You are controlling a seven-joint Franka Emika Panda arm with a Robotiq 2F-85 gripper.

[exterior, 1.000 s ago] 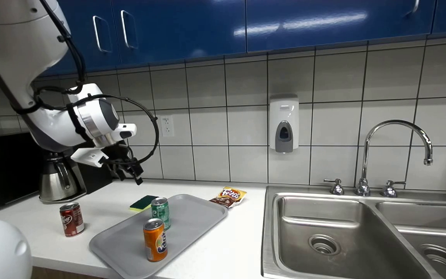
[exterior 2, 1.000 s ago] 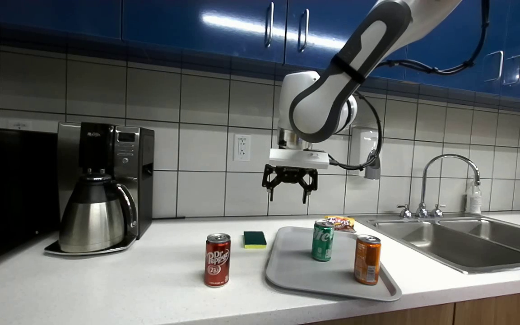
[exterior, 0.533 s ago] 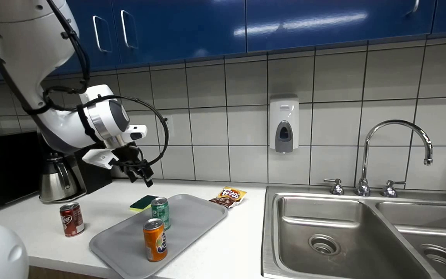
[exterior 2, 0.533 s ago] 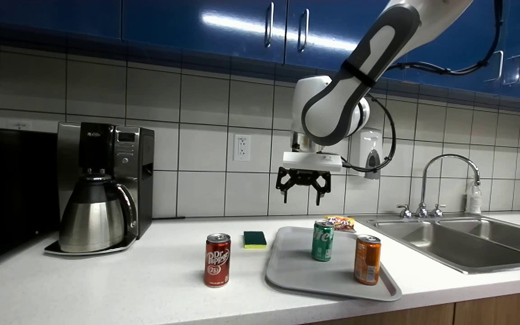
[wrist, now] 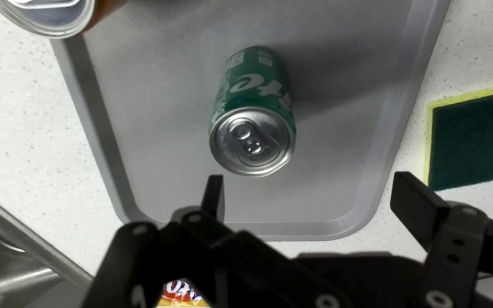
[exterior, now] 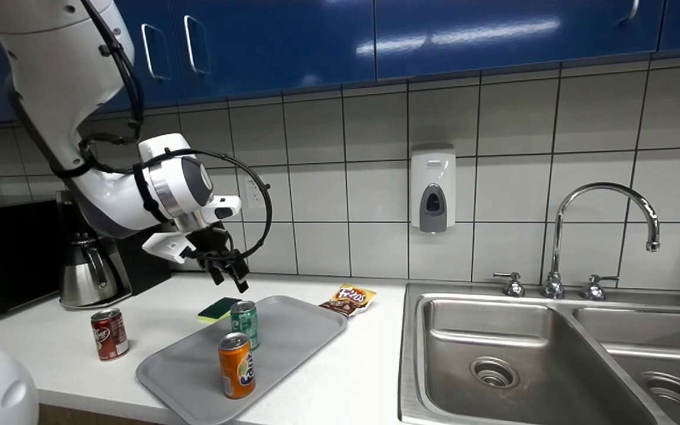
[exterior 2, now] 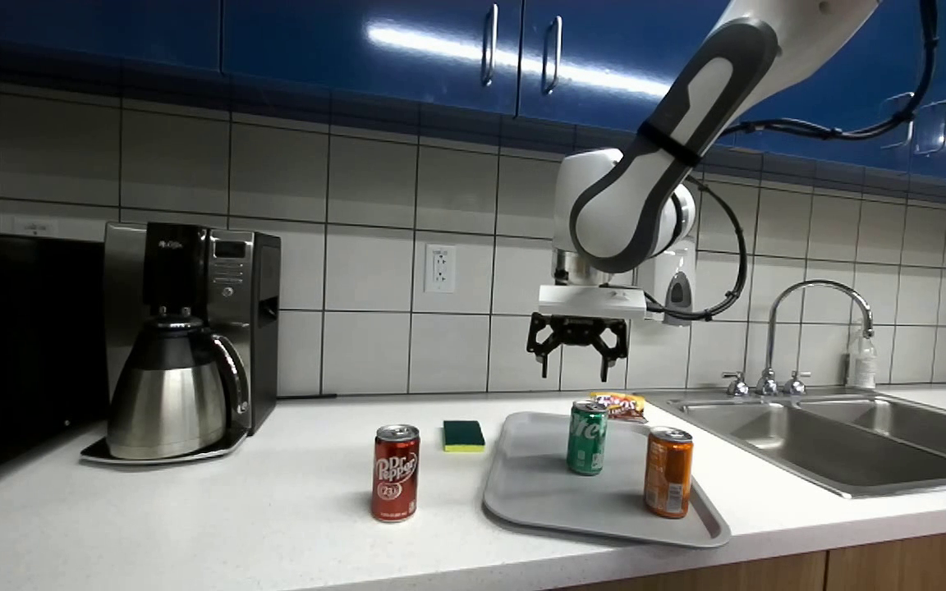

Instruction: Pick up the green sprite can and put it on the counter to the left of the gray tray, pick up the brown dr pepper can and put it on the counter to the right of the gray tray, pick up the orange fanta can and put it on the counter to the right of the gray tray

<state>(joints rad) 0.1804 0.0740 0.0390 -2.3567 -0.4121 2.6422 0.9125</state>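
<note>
The green sprite can (exterior 2: 587, 439) and the orange fanta can (exterior 2: 668, 474) stand upright on the gray tray (exterior 2: 539, 492). On the counter (exterior 2: 276, 525), to the tray's left in both exterior views, is the brown dr pepper can (exterior 2: 396, 476); the wrist view does not show it. My gripper (exterior 2: 575, 375) hangs open above the tray's back end, higher than the sprite can and touching nothing. In the wrist view the sprite can (wrist: 257, 94) lies just ahead of the gap between the fingertips, nearer the left one, and only part of the fanta can (wrist: 58, 17) shows.
A green and yellow sponge (exterior 2: 463, 437) lies beside the tray's left edge. Behind the tray is a snack bag (exterior: 349, 300). The steel sink (exterior: 493, 330) is set in on the right. A coffee maker (exterior 2: 194, 328) stands at the back left against the tiled wall.
My open gripper has travelled to the right and slightly down in both exterior views, from near the tray's left edge to over its back end. The cans and tray have not moved.
</note>
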